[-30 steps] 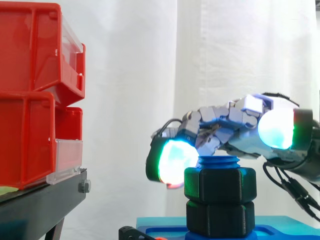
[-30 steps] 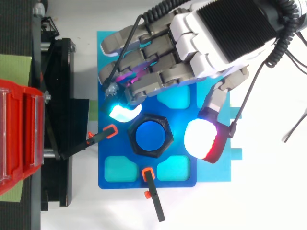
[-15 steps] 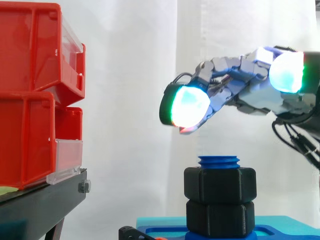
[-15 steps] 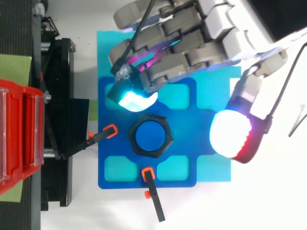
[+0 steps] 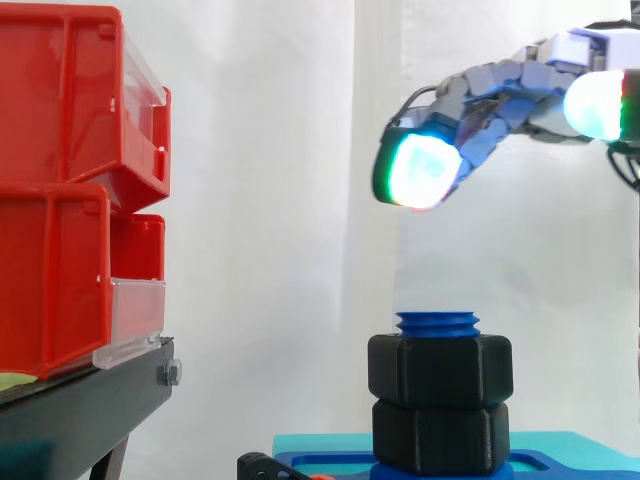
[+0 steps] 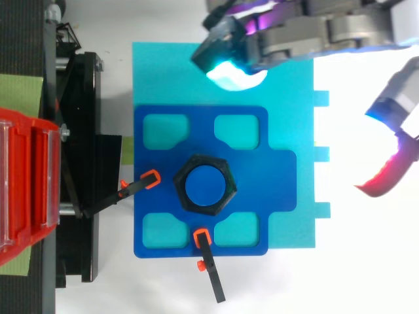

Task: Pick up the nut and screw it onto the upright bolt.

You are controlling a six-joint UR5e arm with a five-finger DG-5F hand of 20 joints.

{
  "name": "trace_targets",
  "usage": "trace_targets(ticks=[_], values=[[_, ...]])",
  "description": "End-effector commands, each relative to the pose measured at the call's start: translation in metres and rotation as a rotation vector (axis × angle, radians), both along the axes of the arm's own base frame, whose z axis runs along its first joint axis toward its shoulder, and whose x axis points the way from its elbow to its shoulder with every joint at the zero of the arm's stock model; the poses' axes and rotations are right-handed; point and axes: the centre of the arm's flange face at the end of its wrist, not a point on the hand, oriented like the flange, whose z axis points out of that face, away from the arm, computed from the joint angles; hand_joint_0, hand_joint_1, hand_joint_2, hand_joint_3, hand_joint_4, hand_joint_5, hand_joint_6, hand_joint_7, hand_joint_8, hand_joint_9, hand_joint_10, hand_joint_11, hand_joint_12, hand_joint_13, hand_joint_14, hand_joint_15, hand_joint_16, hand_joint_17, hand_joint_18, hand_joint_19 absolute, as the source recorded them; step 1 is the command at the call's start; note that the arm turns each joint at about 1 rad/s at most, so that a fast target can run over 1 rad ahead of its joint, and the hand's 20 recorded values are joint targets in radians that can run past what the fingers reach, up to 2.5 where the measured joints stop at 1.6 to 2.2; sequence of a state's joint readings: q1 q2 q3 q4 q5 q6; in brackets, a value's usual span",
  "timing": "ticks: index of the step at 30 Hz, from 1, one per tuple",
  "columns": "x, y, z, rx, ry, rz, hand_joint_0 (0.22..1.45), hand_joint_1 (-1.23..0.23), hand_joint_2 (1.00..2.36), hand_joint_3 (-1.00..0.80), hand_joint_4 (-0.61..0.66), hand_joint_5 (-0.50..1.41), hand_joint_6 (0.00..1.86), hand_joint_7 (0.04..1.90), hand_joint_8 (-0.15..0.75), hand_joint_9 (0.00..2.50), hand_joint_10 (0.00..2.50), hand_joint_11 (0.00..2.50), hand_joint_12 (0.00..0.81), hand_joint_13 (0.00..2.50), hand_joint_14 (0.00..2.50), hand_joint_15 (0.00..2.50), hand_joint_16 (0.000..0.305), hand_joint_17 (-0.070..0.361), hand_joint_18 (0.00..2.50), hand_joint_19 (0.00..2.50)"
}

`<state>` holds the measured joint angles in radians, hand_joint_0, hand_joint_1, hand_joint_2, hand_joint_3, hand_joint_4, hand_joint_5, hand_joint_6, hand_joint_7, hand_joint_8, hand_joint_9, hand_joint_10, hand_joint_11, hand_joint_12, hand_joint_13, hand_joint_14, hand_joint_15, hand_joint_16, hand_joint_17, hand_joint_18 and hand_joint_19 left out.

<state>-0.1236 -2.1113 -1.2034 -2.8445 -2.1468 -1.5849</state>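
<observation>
The fingers (image 5: 418, 170) reach out loosely, gently bent and spread well apart from the thumb (image 6: 393, 157), and they hold nothing; their pads glow green-white. The hand (image 5: 520, 85) hangs high in the air, clear of everything.

Well below the fingertips, and a little to the thumb side in the side view, the black nut (image 5: 440, 368) sits threaded on the upright blue bolt (image 5: 437, 322), whose top threads show just above it. Touching the nut from underneath is a second black hexagonal piece (image 5: 440, 435).

From above, the bolt stands off to one side of the fingertips, in the middle of a dark blue base (image 6: 275, 176) lying on a cyan plate (image 6: 170, 72). Two orange-tipped clamps (image 6: 150, 178) touch the base's edges.

Farther beyond the fingertips, red bins (image 5: 70, 150) stand on a black stand (image 5: 80, 410).
</observation>
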Motion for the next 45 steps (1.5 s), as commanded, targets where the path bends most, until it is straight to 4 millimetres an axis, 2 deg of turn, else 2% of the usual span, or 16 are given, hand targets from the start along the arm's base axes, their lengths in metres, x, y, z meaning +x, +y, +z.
trace_targets(ticks=[1, 3, 4, 10, 16, 18, 20, 22, 25, 26, 28, 32, 45], values=[[-0.046, 0.008, 0.001, -0.067, 0.149, -0.038, 0.49, -0.18, 1.0, -0.5, 0.2, -0.11, 0.5, 0.82, 0.23, 0.75, 0.0, 0.0, 0.264, 0.56, 0.0, 0.0, 0.031, 0.07, 0.26, 0.0], [-0.055, 0.009, 0.001, -0.067, 0.141, -0.064, 0.49, -0.19, 1.0, -0.5, 0.21, -0.11, 0.5, 0.82, 0.231, 0.75, 0.0, 0.0, 0.264, 0.55, 0.0, 0.0, 0.031, 0.069, 0.26, 0.0], [-0.076, 0.013, 0.008, -0.052, 0.103, -0.117, 0.49, -0.2, 1.0, -0.5, 0.21, -0.11, 0.5, 0.82, 0.231, 0.75, 0.0, 0.0, 0.265, 0.55, 0.0, 0.0, 0.031, 0.07, 0.26, 0.0], [-0.123, 0.026, -0.001, 0.123, 0.161, -0.211, 0.49, -0.22, 1.0, -0.5, 0.2, -0.12, 0.5, 0.81, 0.225, 0.72, 0.0, 0.0, 0.269, 0.52, 0.0, 0.0, 0.031, 0.069, 0.25, 0.0], [-0.152, 0.061, 0.002, 0.238, 0.189, -0.282, 0.5, -0.24, 1.0, -0.5, 0.19, -0.13, 0.5, 0.79, 0.223, 0.7, 0.0, 0.0, 0.27, 0.5, 0.0, 0.0, 0.03, 0.069, 0.23, 0.0], [-0.154, 0.063, 0.001, 0.253, 0.195, -0.29, 0.5, -0.25, 1.0, -0.5, 0.19, -0.13, 0.5, 0.79, 0.222, 0.7, 0.0, 0.0, 0.27, 0.48, 0.0, 0.0, 0.03, 0.068, 0.22, 0.0], [-0.164, 0.061, -0.005, 0.424, 0.258, -0.376, 0.51, -0.26, 1.0, -0.5, 0.18, -0.14, 0.5, 0.77, 0.219, 0.68, 0.0, 0.0, 0.275, 0.46, 0.0, 0.0, 0.031, 0.069, 0.18, 0.0], [-0.166, 0.061, -0.008, 0.543, 0.311, -0.395, 0.51, -0.27, 1.0, -0.5, 0.17, -0.14, 0.5, 0.75, 0.213, 0.64, 0.0, 0.0, 0.277, 0.44, 0.0, 0.0, 0.031, 0.069, 0.16, 0.0], [-0.167, 0.061, -0.009, 0.815, 0.374, -0.404, 0.51, -0.27, 1.0, -0.5, 0.15, -0.17, 0.5, 0.71, 0.215, 0.6, 0.0, 0.0, 0.286, 0.39, 0.0, 0.0, 0.032, 0.072, 0.13, 0.0], [-0.167, 0.061, -0.009, 0.815, 0.374, -0.404, 0.51, -0.28, 1.0, -0.5, 0.14, -0.17, 0.5, 0.71, 0.215, 0.58, 0.0, 0.0, 0.289, 0.38, 0.0, 0.0, 0.032, 0.073, 0.13, 0.0], [-0.165, 0.059, -0.008, 1.029, 0.382, -0.42, 0.51, -0.28, 1.0, -0.5, 0.13, -0.18, 0.5, 0.7, 0.217, 0.56, 0.0, 0.0, 0.295, 0.36, 0.0, 0.0, 0.033, 0.075, 0.12, 0.0], [-0.164, 0.05, -0.007, 1.283, 0.342, -0.474, 0.51, -0.29, 1.0, -0.5, 0.13, -0.19, 0.5, 0.7, 0.22, 0.51, 0.0, 0.0, 0.306, 0.34, 0.0, 0.0, 0.035, 0.078, 0.12, 0.0], [-0.164, 0.049, -0.007, 1.238, 0.324, -0.502, 0.5, -0.27, 1.0, -0.5, 0.15, -0.22, 0.5, 0.64, 0.219, 0.35, 0.0, 0.0, 0.331, 0.23, 0.0, 0.0, 0.04, 0.089, 0.03, 0.0]])
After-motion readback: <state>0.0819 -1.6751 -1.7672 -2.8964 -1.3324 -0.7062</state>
